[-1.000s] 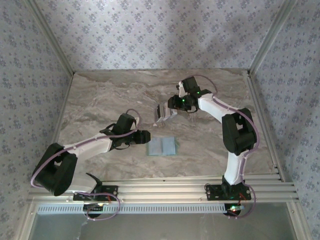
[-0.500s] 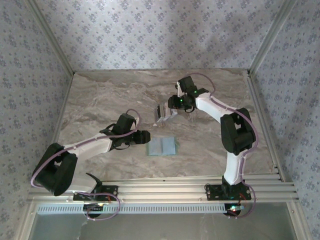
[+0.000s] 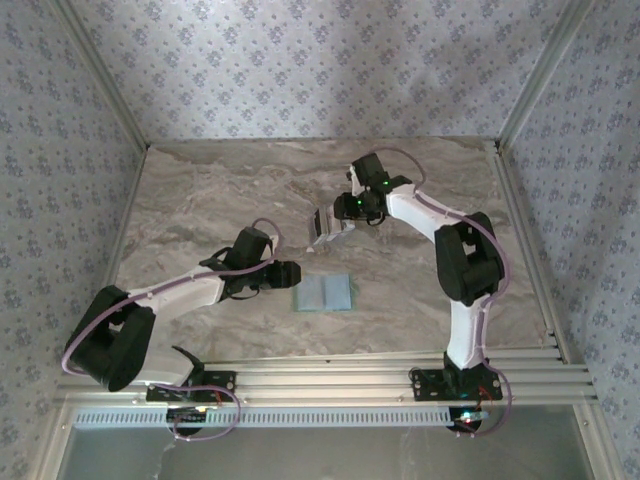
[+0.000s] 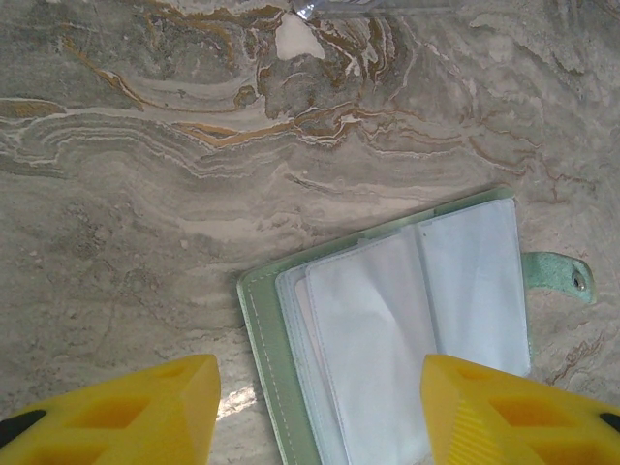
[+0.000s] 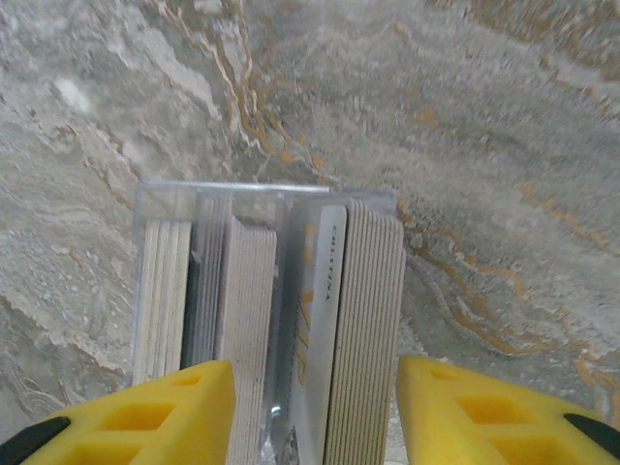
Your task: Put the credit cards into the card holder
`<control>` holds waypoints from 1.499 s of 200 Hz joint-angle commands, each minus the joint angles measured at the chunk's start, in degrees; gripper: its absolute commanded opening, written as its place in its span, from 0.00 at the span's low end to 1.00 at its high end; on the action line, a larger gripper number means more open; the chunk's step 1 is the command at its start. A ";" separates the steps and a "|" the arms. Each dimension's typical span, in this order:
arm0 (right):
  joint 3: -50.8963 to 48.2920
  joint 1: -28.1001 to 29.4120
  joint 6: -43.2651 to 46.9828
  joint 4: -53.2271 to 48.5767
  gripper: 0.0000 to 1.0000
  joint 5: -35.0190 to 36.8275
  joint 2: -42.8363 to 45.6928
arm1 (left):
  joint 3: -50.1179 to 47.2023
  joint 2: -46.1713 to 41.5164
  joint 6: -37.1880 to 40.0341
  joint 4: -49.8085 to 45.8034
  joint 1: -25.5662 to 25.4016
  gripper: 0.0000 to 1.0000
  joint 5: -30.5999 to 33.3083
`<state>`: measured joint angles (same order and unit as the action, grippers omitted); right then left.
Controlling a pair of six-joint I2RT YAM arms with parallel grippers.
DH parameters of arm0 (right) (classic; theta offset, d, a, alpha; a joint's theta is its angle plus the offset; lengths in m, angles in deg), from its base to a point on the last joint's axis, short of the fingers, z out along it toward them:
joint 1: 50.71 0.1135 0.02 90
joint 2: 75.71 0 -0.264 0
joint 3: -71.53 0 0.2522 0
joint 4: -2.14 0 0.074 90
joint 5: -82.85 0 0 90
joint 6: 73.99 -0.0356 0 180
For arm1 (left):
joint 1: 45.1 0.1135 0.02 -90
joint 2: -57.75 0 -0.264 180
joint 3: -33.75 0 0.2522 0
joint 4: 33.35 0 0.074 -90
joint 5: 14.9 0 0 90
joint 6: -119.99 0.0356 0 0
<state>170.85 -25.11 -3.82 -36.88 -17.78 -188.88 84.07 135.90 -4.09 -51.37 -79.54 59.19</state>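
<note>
Yellow-fingered right gripper (image 5: 315, 387) above credit cards (image 5: 363, 291)

Soft even light, faint glare

Bare marble table (image 3: 200, 190) lies open left and back, while the left arm (image 3: 180, 290), the card holder (image 3: 324, 294) and a clear box (image 3: 328, 226) packed with credit cards (image 5: 363, 320) crowd the middle.

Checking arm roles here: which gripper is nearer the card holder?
Left. The left gripper hangs at the edge of the card holder; the right gripper is over the credit cards beyond it.
</note>
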 commanded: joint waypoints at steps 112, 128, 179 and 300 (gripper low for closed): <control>0.37 1.83 1.88 -0.90 0.45 -2.95 3.94 | 0.31 1.04 0.07 0.47 0.51 0.57 -0.97; 0.65 1.67 1.84 -0.77 0.45 -4.44 3.27 | 0.36 1.03 0.07 0.47 0.51 0.58 -1.06; 2.06 0.66 1.11 -1.17 0.46 -9.50 0.28 | 0.28 0.78 0.17 0.30 0.49 0.58 -1.06; 0.16 -1.39 -1.34 1.71 0.42 -13.98 0.59 | 0.27 0.29 0.34 0.03 0.48 0.58 -0.87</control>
<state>171.65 -25.72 -4.00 -37.12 -28.47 -188.77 84.07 136.64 -4.09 -51.39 -79.26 59.19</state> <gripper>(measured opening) 0.436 0.575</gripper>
